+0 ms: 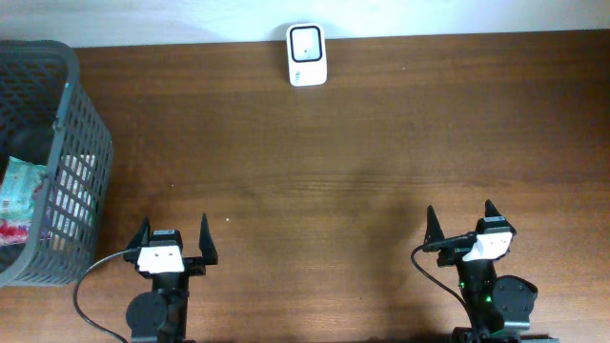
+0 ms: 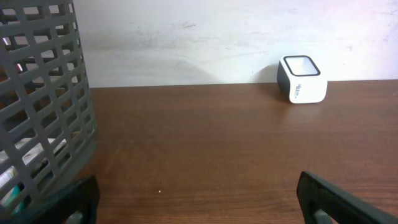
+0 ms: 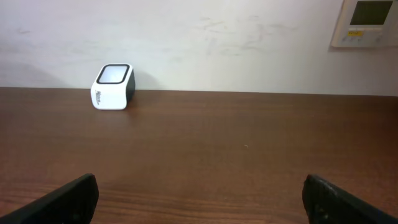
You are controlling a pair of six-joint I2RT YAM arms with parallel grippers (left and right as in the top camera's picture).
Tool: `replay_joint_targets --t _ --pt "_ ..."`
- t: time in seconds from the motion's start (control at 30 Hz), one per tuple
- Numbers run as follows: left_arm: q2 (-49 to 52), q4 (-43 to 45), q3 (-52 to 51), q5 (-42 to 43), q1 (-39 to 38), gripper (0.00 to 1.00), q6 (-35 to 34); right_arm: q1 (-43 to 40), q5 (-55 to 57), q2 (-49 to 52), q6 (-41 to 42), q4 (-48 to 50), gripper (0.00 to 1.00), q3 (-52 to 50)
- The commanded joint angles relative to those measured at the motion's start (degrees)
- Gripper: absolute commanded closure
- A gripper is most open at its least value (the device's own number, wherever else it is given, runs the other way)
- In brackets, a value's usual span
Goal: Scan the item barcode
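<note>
A white barcode scanner (image 1: 307, 54) with a black-rimmed window stands at the table's far edge by the wall; it also shows in the left wrist view (image 2: 301, 79) and the right wrist view (image 3: 112, 86). Packaged items (image 1: 21, 195), pale green and pink, lie inside the grey mesh basket (image 1: 84, 143) at the left. My left gripper (image 1: 173, 242) is open near the front edge, just right of the basket, holding nothing. My right gripper (image 1: 462, 225) is open at the front right, also with nothing between its fingers.
The basket wall (image 2: 43, 106) fills the left of the left wrist view, close to my left finger. A wall thermostat panel (image 3: 367, 22) hangs at the far right. Brown wooden table (image 1: 334, 171) stretches between the grippers and the scanner.
</note>
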Motion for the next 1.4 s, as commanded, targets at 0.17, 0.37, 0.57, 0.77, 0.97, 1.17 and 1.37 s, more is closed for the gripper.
replay_joint_targets --t 0.17,0.37,0.57,0.77,0.97,1.17,1.37 --pt "-0.55 -0.09 -0.33 0.66 0.37 0.01 0.87 0.52 0.48 -0.42 0.26 -0.07 0.01 -0.52" --pt "-0.57 -0.09 -0.33 0.66 0.37 0.01 0.85 0.52 0.48 -0.42 0.26 -0.07 0.01 -0.52" --pt "-0.57 5.40 -0.31 10.75 0.37 0.01 0.85 0.52 0.48 -0.42 0.28 -0.07 0.01 -0.52" --pt "-0.55 33.44 0.68 11.30 0.37 0.01 0.90 0.52 0.48 -0.42 0.26 -0.07 0.01 -0.52" --pt "4.46 28.98 15.34 6.95 0.37 0.01 6.54 0.52 0.48 -0.42 0.26 -0.07 0.01 -0.52" --pt "28.79 -12.52 52.33 6.56 0.37 0.01 7.13 0.52 0.48 -0.42 0.26 -0.07 0.01 -0.52" --pt "45.94 -21.94 73.07 5.38 0.39 0.01 10.01 0.52 0.48 -0.42 0.26 -0.07 0.01 -0.52"
